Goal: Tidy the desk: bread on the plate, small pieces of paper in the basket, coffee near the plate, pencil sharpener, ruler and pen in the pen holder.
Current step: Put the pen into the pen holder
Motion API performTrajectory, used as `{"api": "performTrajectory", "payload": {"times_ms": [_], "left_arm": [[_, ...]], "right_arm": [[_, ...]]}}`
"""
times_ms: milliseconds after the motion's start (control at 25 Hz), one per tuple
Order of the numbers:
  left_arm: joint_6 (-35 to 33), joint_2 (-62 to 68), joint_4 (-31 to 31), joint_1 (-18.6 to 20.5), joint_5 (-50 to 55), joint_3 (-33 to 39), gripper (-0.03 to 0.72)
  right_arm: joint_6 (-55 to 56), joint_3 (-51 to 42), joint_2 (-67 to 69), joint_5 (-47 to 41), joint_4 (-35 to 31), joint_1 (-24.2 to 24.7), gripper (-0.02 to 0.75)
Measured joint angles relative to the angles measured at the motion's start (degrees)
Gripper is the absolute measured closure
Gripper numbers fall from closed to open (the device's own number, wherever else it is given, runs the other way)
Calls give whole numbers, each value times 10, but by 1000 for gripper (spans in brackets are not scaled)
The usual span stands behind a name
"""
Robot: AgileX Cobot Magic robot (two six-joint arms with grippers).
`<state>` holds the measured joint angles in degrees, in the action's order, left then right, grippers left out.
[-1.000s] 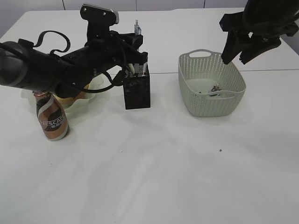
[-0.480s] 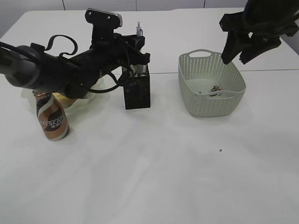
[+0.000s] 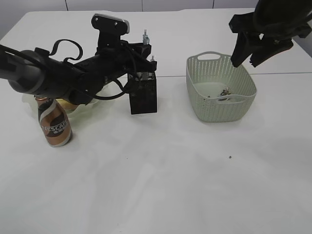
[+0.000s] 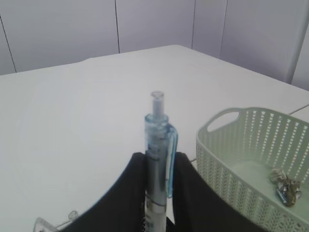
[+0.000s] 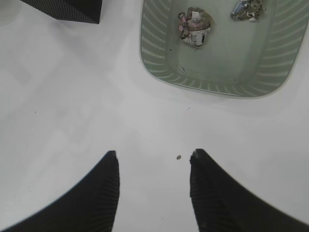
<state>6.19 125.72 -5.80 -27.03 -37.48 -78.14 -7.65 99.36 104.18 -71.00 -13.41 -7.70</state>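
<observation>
My left gripper is shut on a clear blue pen, held upright just above the black pen holder; the pen's top sticks up above the jaws. In the left wrist view the jaws pinch the pen's barrel. The brown coffee bottle stands left of the holder, beside the plate, which the left arm mostly hides. The green basket holds crumpled paper pieces. My right gripper is open and empty, high above the table beside the basket.
A small dark speck lies on the white table in front of the basket; it also shows between the right jaws. A table seam runs behind the holder and basket.
The left gripper has moved a little lower over the pen holder with the pen. The right arm has not moved.
</observation>
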Motion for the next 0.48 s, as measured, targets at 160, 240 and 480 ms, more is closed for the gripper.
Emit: {"api": "performTrajectory", "payload": {"times_ms": [160,240,480], "left_arm": [[0,0,10,0,10,-2,524],[0,0,12,0,25,-4,438],[0,0,13,0,36,-4,220]], "right_arm": [[0,0,0,0,0,0,385],[0,0,0,0,0,0,384],[0,0,0,0,0,0,318]]}}
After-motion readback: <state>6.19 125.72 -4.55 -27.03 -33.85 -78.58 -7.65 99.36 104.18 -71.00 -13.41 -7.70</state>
